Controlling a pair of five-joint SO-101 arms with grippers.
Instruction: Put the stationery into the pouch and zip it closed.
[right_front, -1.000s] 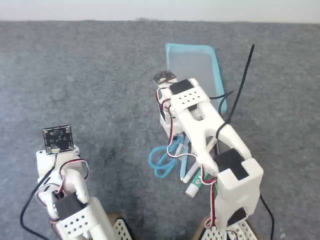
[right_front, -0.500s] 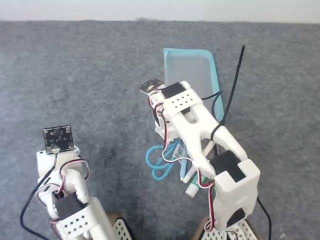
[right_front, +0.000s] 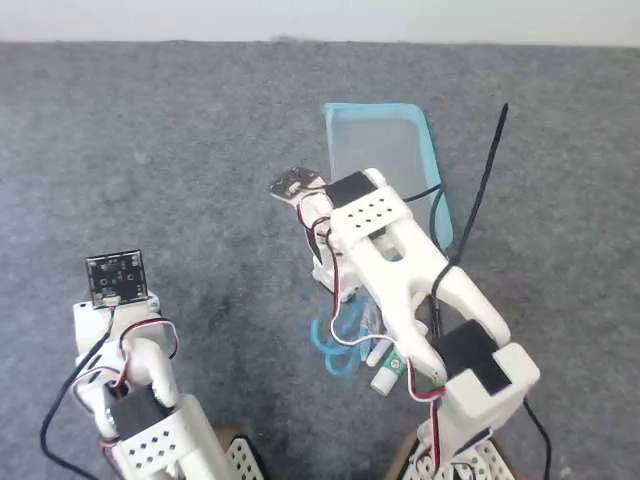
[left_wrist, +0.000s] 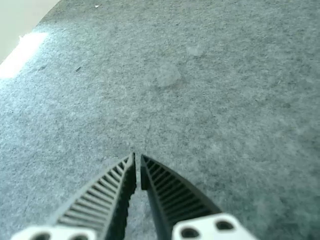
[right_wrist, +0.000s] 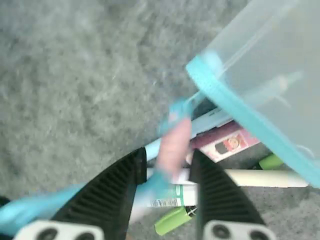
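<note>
Patience matters here: my right gripper (right_wrist: 168, 154) hangs with jaws apart just off the pouch's (right_wrist: 265, 60) teal corner. A blurred pink piece (right_wrist: 172, 142) sits between them, unpinched, and pens (right_wrist: 240, 177) are heaped against the pouch's near edge. I judge I should steady, close on one item, skip the blue loop (right_front: 335, 340), and slide it inside. My left gripper (left_wrist: 138, 159), jaws nearly together, rests over carpet (left_wrist: 210, 75) well apart from the pouch.

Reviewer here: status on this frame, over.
Left gripper shut, over bare carpet. Right gripper open, astride a blurred pink item at the pouch corner. Stationery on the carpet, outside the pouch. Blue cord looped beside it.
</note>
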